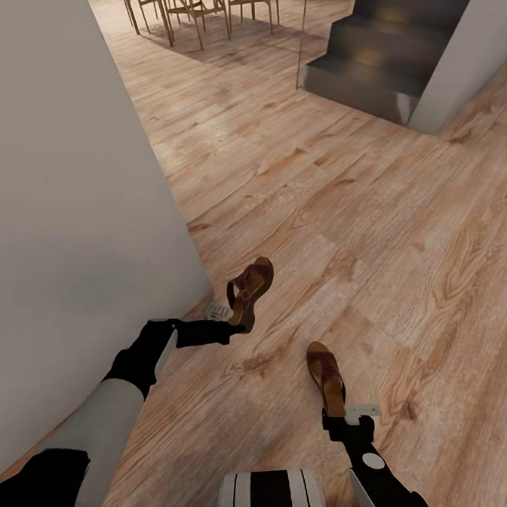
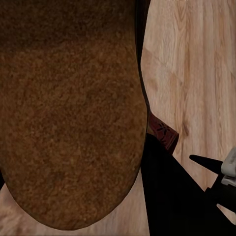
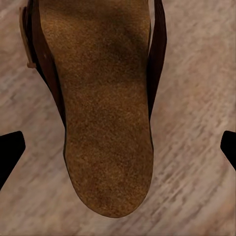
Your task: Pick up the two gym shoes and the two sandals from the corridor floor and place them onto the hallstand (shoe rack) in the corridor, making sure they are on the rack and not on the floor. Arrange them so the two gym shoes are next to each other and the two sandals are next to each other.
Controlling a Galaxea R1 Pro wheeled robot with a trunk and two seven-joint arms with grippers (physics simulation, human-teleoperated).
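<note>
1. Head view: the left tool [image 1: 232,324] pinches one sandal [image 1: 251,288] by its heel end and carries it tilted, clear of the corridor floor [image 1: 372,222], close beside a white wall [image 1: 61,206]. The right tool [image 1: 342,415] is open around the second sandal [image 1: 326,375] at its heel, toe pointing away from the robot. That sandal is still resting on the planks. A dark staircase [image 1: 376,56] and wooden chairs [image 1: 191,8] stand well ahead.

2. Left wrist view: the tan footbed of the left-held sandal [image 2: 69,113] sits very near the lens, a dark strap [image 2: 162,130] beside it. The sandal is plainly held.

3. Right wrist view: the second sandal [image 3: 101,103] lies lengthwise between the right tool's two dark fingertips [image 3: 10,147], which sit wide of its sides at the picture's edges. They are not touching it.

4. Assessment: only the left sandal appears secured and the step in hand is grasping the second. Recommend keeping the left grip firm, closing the right tool on the second sandal, holding the left sandal off the wall while turning, and setting the pair down side by side on one tier.
</note>
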